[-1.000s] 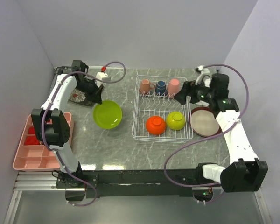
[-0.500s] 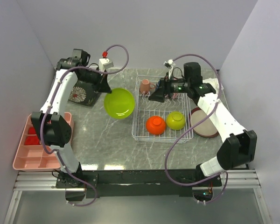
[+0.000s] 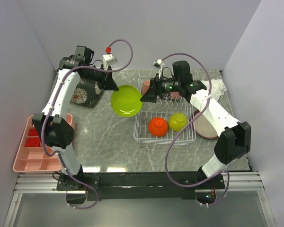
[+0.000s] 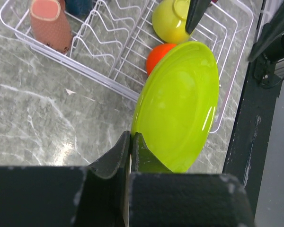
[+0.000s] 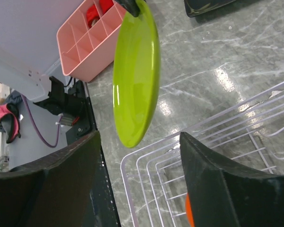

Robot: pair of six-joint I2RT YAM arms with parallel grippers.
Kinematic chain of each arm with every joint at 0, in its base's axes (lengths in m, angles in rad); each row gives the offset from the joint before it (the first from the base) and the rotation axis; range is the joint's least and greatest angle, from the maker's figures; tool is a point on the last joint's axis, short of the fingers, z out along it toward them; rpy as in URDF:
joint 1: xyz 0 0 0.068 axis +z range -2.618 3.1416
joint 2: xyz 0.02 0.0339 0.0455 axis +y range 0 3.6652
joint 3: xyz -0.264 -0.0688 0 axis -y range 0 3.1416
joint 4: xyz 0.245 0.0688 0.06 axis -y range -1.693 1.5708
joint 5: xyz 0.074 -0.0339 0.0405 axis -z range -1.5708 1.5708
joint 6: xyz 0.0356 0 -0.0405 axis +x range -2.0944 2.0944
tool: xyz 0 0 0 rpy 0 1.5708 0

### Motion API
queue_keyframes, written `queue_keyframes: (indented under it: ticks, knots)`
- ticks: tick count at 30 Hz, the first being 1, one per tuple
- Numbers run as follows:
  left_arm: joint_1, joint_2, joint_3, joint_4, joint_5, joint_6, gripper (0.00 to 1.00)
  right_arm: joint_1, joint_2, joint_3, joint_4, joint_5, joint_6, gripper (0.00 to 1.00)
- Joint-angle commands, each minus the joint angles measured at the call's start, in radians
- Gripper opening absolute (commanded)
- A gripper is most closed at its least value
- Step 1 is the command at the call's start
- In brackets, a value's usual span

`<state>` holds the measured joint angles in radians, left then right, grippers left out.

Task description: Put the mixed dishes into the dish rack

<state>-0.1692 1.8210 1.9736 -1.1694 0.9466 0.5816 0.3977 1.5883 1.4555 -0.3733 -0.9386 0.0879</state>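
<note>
The lime green plate [image 3: 126, 100] has swung toward the dish rack [image 3: 164, 141]; the right hand [image 3: 145, 97] has come over to meet it.
The left hand [image 4: 131, 139] pinches the plate's rim tight, holding it up on edge; the right hand is wide, with the plate just ahead of it, not touching; the plate looks stiff, light, shiny, maybe slippery; grab the rim across from the left hand.

The table [image 3: 109, 137] is grey stone with pale lines. A white wire dish rack [image 3: 164, 140] stands on its right half. A brown round plate [image 3: 209, 128] lies just beside the rack, on the right. A white rag [image 3: 218, 88] sits in the far right corner. A black flower plate [image 3: 81, 96] lies at the far left. A pink tray [image 3: 20, 165] sits by the table's left edge.
</note>
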Motion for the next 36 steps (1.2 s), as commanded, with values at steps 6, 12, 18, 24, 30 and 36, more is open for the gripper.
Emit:
queue_keyframes:
  ticks: [6, 12, 18, 24, 30, 36]
  knots:
    - [-0.023, 0.027, 0.061, 0.033, 0.069, -0.031, 0.01, 0.027, 0.062, 0.089, 0.040, 0.015, 0.039, 0.61]
    - [-0.027, 0.024, 0.054, 0.033, 0.064, -0.031, 0.01, 0.032, 0.094, 0.111, 0.045, 0.014, 0.041, 0.43]
    - [-0.029, 0.027, 0.050, 0.045, 0.047, -0.035, 0.02, 0.032, 0.095, 0.106, 0.045, 0.014, 0.039, 0.14]
    - [-0.027, 0.032, 0.108, 0.128, -0.047, -0.101, 0.50, 0.030, 0.056, 0.111, 0.016, 0.098, 0.013, 0.00]
    - [-0.010, -0.002, 0.137, 0.289, -0.201, -0.222, 0.63, 0.020, -0.043, 0.095, -0.045, 0.326, -0.059, 0.00]
    - [-0.004, -0.149, -0.216, 0.601, -0.399, -0.371, 0.65, 0.018, -0.157, 0.029, -0.064, 0.680, -0.068, 0.00]
